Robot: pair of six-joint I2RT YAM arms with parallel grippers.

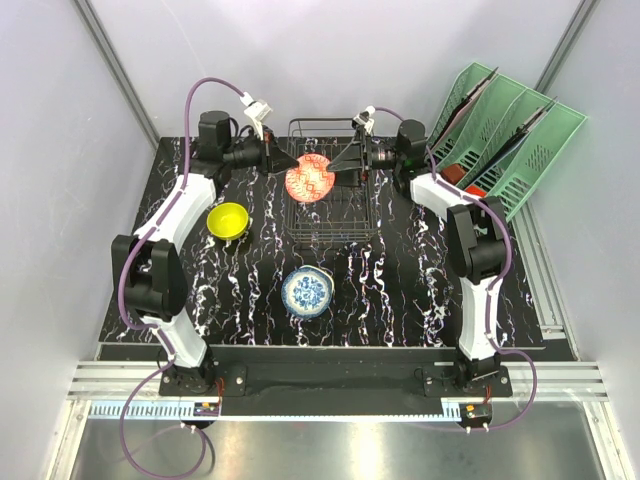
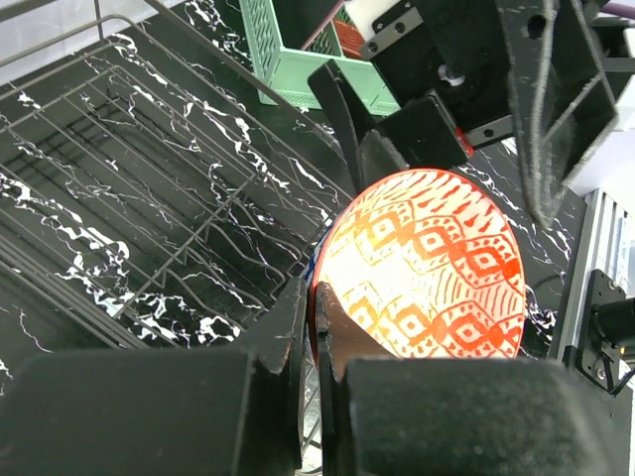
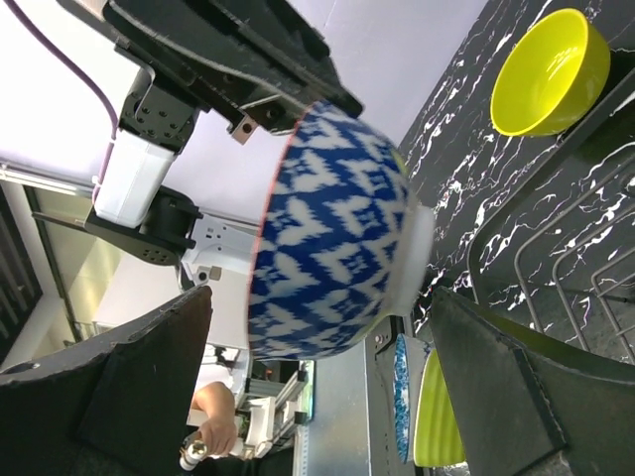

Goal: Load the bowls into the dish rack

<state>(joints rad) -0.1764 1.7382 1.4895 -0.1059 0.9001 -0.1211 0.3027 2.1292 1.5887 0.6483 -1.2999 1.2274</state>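
While the left gripper pinches its rim between nearly closed fingers, the orange bowl hangs tipped on edge over the far half of the rack. Its orange-patterned inside faces the left arm and its blue-and-white outside faces the right. We cannot tell whether its lower edge touches the wire.

From the other side, the right gripper stands wide, one finger on each side of the bowl. A gap shows at the rim side. At the white foot the finger is very near, and we cannot tell whether it touches.

In the left wrist view, the rack's wire floor lies bare to the left of the bowl, out to its raised side rails. Edge-on below the bowl in the right wrist view we see a blue rim and a lime-green one, but we cannot place them.

Left of the rack, the yellow bowl sits upright on the table, apart from the rack's left edge with a bare strip between. The blue bowl sits upright near the rack's near edge. To the right, bare table runs from the rack to the right arm, and the green organizer stands at the far right corner.
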